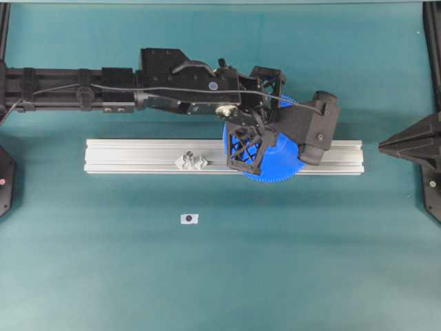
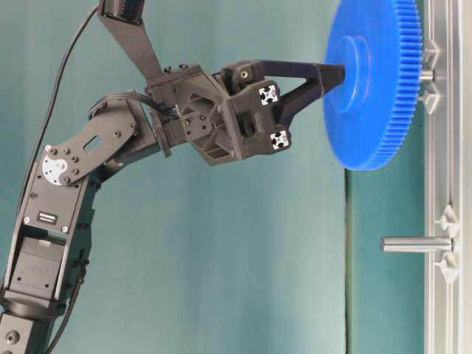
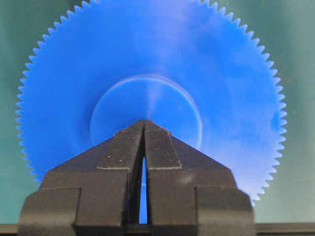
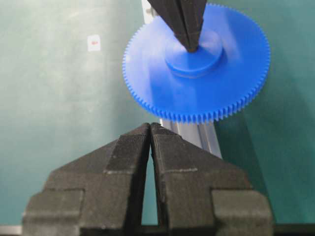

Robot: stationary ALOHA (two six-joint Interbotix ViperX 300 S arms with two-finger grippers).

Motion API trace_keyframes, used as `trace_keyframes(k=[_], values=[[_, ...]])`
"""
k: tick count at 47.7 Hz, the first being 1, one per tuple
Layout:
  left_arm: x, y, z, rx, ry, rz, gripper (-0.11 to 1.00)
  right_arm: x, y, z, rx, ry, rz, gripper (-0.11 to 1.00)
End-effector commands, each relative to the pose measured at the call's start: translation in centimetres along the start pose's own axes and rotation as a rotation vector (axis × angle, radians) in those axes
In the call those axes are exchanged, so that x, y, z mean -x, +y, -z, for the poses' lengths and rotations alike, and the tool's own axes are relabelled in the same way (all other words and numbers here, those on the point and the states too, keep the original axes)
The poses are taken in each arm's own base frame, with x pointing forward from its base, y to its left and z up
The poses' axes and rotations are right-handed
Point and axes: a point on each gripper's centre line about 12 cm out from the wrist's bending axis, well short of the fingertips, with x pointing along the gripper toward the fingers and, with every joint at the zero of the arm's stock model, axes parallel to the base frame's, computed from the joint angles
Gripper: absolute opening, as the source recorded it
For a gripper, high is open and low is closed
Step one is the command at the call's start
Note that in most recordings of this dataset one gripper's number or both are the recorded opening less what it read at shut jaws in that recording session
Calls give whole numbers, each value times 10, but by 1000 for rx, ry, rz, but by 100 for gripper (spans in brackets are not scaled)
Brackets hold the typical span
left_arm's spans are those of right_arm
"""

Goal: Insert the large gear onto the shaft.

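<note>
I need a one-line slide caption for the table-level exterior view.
Closed left gripper pressing big bright-blue plastic toothed gear onto a pin on the aluminium rail.

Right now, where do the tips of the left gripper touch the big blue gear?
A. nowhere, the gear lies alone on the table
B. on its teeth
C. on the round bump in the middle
C: the shut left gripper presses its tips on the large gear's raised hub.

Surface: teal table mat (image 1: 289, 262) | Rail: long silver aluminium extrusion rail (image 1: 138, 157) lying across the mat | Marker: small white tag with dark dot (image 1: 189, 218) on the mat, near the rail
</note>
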Motion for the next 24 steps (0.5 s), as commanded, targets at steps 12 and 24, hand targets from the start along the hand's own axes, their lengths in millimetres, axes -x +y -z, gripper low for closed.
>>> trace_keyframes(k=[12, 24], values=[[20, 9, -13, 9, -60, -30, -1, 0, 1, -6, -10, -13, -3, 14], [40, 14, -22, 7, -98, -48, -1, 0, 1, -6, -10, -13, -3, 14]])
